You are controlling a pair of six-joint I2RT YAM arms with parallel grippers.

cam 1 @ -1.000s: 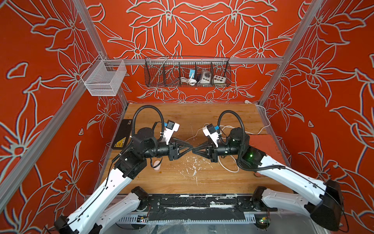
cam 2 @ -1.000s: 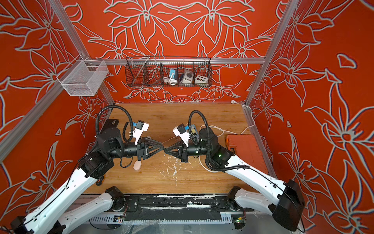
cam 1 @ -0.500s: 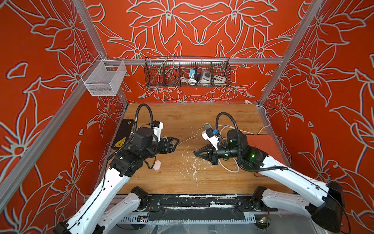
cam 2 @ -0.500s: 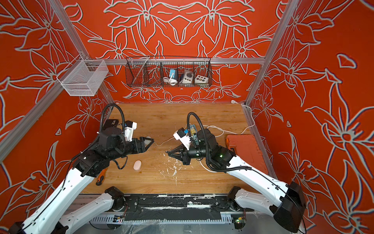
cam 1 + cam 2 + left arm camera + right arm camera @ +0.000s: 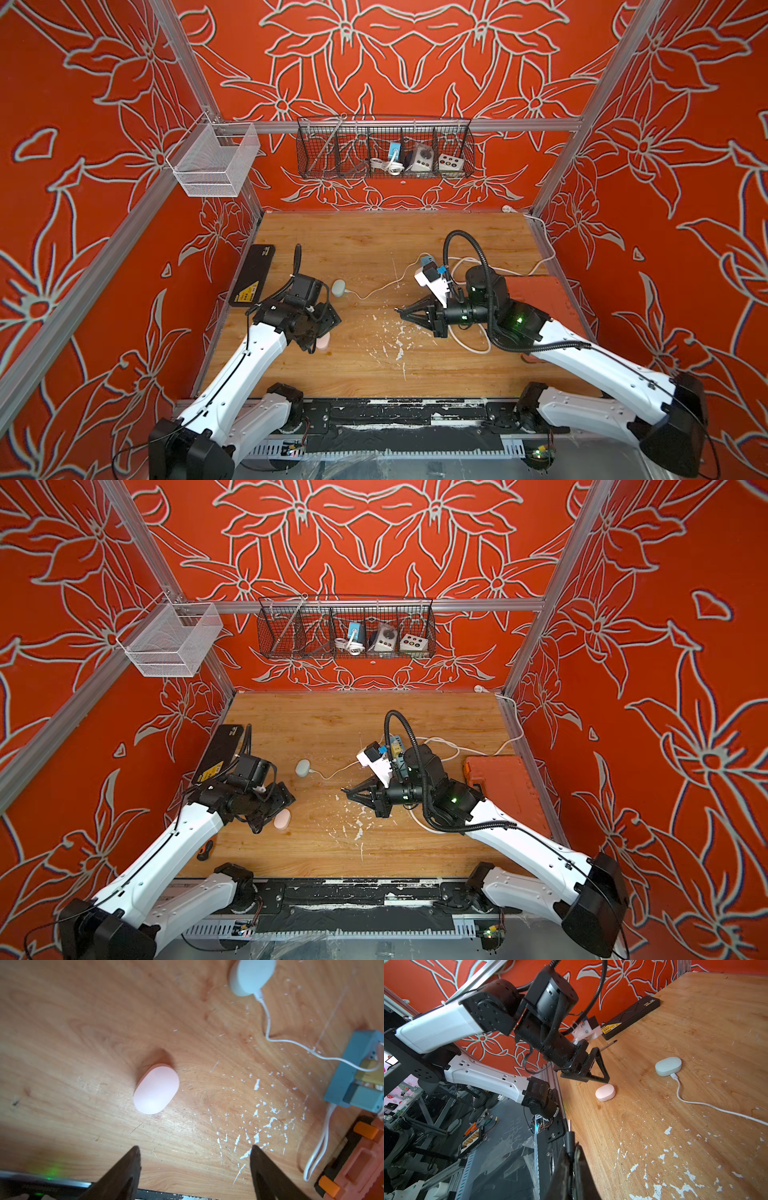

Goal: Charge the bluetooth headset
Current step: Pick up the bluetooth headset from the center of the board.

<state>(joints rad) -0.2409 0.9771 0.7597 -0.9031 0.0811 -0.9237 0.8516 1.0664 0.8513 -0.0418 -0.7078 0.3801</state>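
Left fingers [image 5: 126, 1169] withdrew, spread near pink case [image 5: 155, 1088]; box label [image 5: 248, 292] illegible.

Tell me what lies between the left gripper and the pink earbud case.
Only bare, lightly scratched table lies between the left gripper and the pink earbud case, as the left wrist view shows.

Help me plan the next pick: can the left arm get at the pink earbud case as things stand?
Probably yes. The left gripper hangs open just short of the pink case, which lies alone on bare table, with nothing between the jaws and it.
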